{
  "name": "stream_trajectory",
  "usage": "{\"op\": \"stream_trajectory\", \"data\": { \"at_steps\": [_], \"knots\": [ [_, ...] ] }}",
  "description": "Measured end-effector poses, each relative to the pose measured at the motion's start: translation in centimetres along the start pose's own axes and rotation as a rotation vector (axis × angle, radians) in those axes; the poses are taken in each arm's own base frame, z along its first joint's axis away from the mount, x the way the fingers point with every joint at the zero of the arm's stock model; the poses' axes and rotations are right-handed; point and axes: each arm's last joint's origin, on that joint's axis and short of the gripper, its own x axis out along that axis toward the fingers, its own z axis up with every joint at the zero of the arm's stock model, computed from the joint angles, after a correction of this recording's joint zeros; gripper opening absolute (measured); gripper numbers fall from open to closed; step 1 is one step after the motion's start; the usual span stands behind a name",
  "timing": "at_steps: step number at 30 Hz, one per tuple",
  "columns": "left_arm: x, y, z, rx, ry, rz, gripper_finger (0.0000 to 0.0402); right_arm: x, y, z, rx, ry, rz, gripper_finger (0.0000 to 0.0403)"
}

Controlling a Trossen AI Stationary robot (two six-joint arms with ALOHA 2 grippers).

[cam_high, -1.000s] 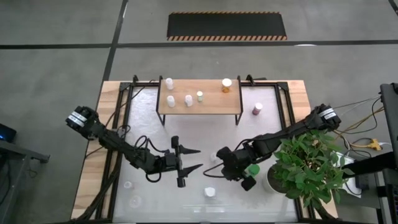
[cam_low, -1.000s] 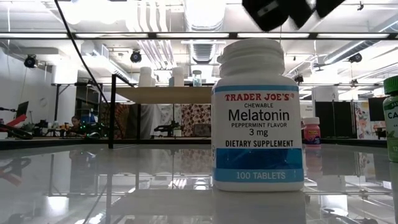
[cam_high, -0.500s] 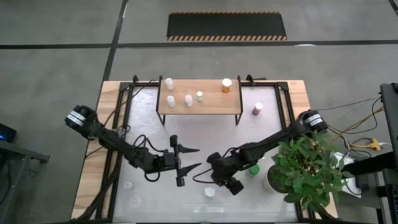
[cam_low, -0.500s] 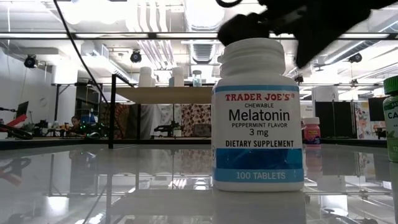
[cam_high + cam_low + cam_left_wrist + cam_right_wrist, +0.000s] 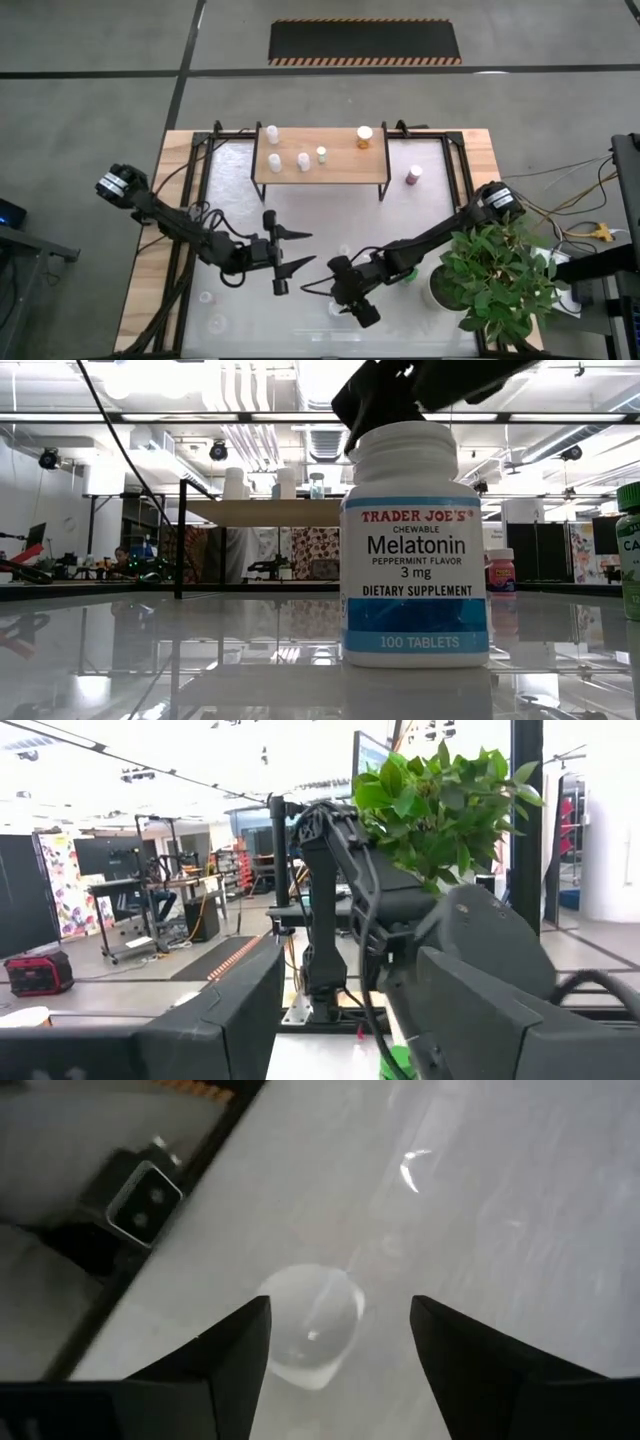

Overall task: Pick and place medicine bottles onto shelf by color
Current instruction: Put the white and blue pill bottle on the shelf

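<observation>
The right pincer hangs low at the near middle with its fingers spread apart, while the left pincer, also spread wide, hovers just beside it.

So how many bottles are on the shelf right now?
5 on the shelf: three white bottles toward one end, orange bottle at the other. A small bottle is the fifth.

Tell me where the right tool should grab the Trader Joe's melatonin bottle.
Grip the melatonin bottle at its ribbed white cap, coming straight down. It stands upright on the table, and the right tool is open above it. The cap is narrower than the body.
</observation>
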Motion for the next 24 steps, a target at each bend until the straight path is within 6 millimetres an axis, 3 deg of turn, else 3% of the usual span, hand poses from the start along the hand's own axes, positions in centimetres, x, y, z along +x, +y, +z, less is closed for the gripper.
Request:
{"op": "stream_trajectory", "data": {
  "at_steps": [11,18,24],
  "knots": [
    [0.0,0.1,0.1,0.012,-0.004,0.001,0.0212,-0.1,1.7,-0.1,0.021,0.014,-0.011,0.0231],
    [0.0,0.1,0.1,0.012,-0.004,0.001,0.0212,-0.1,3.4,0.1,-0.018,-0.003,-0.118,0.0231],
    [0.0,0.1,0.1,0.013,-0.004,0.001,0.0212,0.5,3.5,-0.2,-0.007,0.008,-0.159,0.0231]
  ]
}}
